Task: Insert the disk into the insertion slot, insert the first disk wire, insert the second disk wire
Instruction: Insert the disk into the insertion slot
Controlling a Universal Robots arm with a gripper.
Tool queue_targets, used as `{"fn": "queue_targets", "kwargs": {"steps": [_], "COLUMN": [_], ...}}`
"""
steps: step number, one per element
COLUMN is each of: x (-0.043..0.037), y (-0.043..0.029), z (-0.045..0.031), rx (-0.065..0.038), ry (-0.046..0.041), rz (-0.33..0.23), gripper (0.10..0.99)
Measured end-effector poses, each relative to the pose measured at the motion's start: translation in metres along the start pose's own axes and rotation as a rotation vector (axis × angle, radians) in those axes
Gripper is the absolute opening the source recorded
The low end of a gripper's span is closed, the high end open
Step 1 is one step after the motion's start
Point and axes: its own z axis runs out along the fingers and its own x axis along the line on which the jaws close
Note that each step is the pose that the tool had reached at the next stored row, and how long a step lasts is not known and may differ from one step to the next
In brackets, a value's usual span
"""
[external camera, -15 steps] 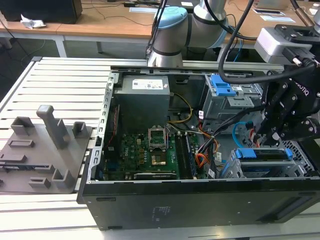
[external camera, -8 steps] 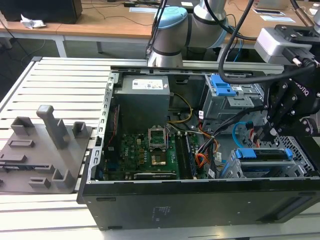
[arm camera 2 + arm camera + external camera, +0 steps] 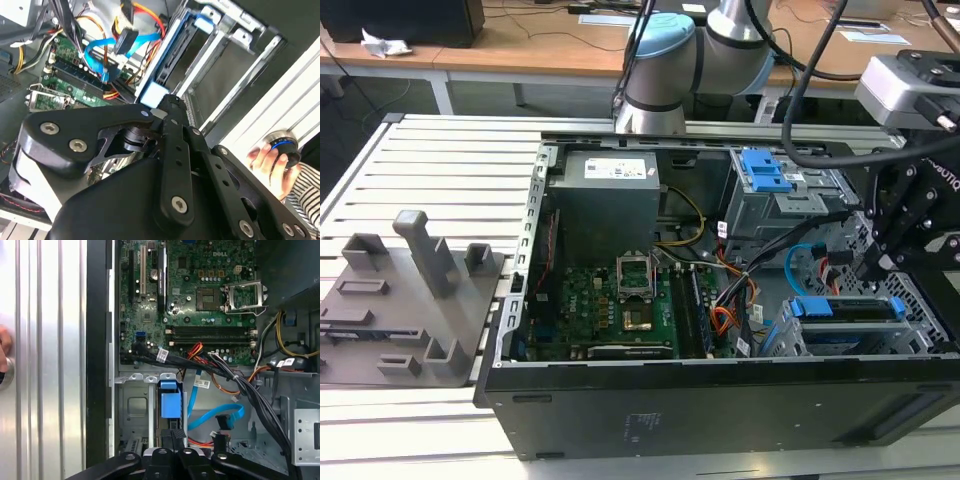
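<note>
Bright blue frame on disk (image 3: 170,402); light blue cable (image 3: 220,415). Green motherboard (image 3: 200,290). Yellow wires (image 3: 278,337). Silver-grey cage (image 3: 131,410). Black case (image 3: 720,400). Silver ribbed table (image 3: 450,170). Grey fixture (image 3: 410,290). Dark-and-white striped sleeve (image 3: 307,200).

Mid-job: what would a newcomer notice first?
An open black computer tower with a green motherboard sits on the slatted metal table. At the exterior view's right, the black gripper hangs by the blue-framed grey disk in the perforated silver cage. In the second wrist view, a hand holds a round knob.
</note>
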Motion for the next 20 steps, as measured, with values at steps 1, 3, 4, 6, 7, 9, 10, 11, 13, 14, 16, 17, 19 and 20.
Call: {"fn": "queue_targets", "kwargs": {"steps": [1, 3, 4, 6, 7, 9, 10, 11, 13, 14, 16, 17, 19, 20], "x": [-0.0003, -0.0002, -0.0002, -0.0003, -0.0003, -0.0003, -0.0003, -0.0003, -0.0003, -0.0003, -0.0003, -0.0003, -0.0003, -0.0004], "y": [-0.0035, -0.0043, -0.0045, -0.0047, -0.0048, -0.0051, -0.0053, -0.0054, -0.0057, -0.0061, -0.0065, -0.0066, -0.0066, -0.0066], "z": [0.0009, 0.0084, 0.0128, 0.0182, 0.0200, 0.0269, 0.0307, 0.0344, 0.0376, 0.0403, 0.0424, 0.0426, 0.0426, 0.0426], "rx": [-0.002, -0.003, -0.003, -0.003, -0.004, -0.004, -0.004, -0.004, -0.004, -0.004, -0.004, -0.004, -0.004, -0.004], "ry": [-0.0004, 0.0000, 0.0000, -0.0001, -0.0001, 0.0000, 0.0000, -0.0001, 0.0000, 0.0001, 0.0003, 0.0001, 0.0000, 0.0001], "rz": [0.000, 0.000, 0.000, 0.000, 0.000, 0.000, 0.000, 0.000, 0.000, 0.000, 0.000, 0.000, 0.000, 0.000], "gripper": [0.106, 0.106, 0.106, 0.106, 0.106, 0.106, 0.106, 0.106, 0.106, 0.106, 0.106, 0.106, 0.106, 0.106]}}
